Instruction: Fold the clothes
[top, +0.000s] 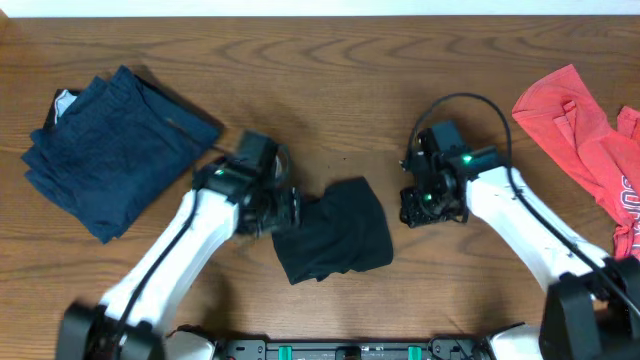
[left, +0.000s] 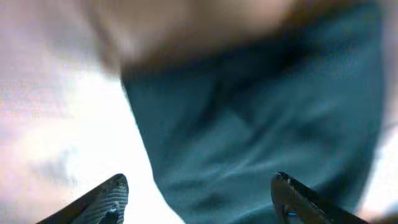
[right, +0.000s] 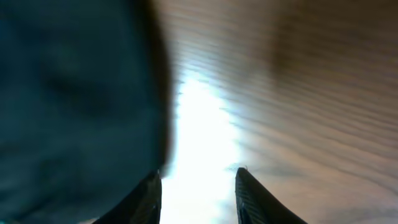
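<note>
Between the two grippers on the table (top: 340, 90) lies the folded black T-shirt (top: 335, 232), its left edge meeting the wide-spread left gripper (top: 287, 211), the right gripper (top: 412, 212) just beside it, parted, empty.

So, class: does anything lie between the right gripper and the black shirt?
Nothing visible does. Only bare table separates the right gripper from the black shirt, at the shirt's right edge. The navy pile lies far left and the red shirt far right, both clear of that gap.
</note>
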